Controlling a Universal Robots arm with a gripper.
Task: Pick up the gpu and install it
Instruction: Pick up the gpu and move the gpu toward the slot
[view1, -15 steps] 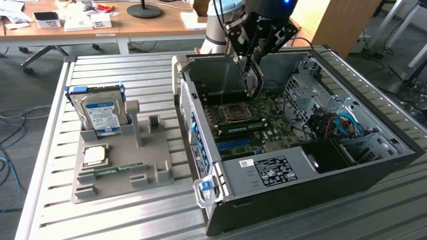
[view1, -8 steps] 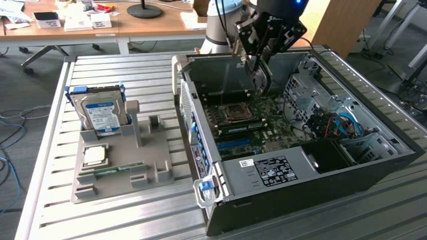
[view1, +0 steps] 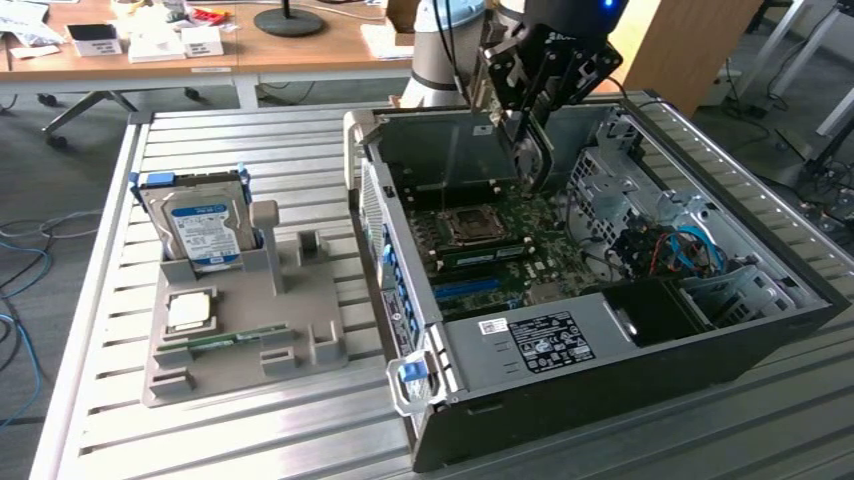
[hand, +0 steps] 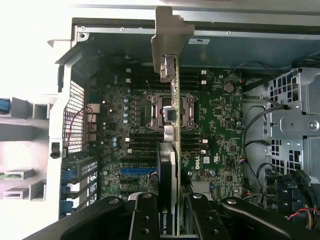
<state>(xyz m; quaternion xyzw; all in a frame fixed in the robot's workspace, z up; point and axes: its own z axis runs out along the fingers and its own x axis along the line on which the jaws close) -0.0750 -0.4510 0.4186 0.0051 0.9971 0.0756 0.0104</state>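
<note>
Slatted tabletop (view1: 200, 430) bears an open case (view1: 747, 340). Tool (hand: 172, 222) clamps the gpu (hand: 167, 170) above the motherboard (hand: 220, 125), bracket end toward the exterior view's twelve o'clock.

On the worktop (view1: 200, 440) an open computer case (view1: 747, 350) lies on its side toward the exterior view's right, with a holder (view1: 314, 345) just beside it on the exterior view's left. A hard drive (view1: 207, 230) stands upright at the holder's far end; a processor chip (view1: 190, 310) lies flat nearer, a memory stick (view1: 234, 338) just in front of it. Inside the case the motherboard (view1: 534, 255) lies on the bottom, the power supply (view1: 547, 340) at the near end. The hand (view1: 529, 135) hangs over the far end, the gpu (hand: 169, 175) on edge between its fingers, above the motherboard. A desk (view1: 267, 50) stands behind the worktop.
</note>
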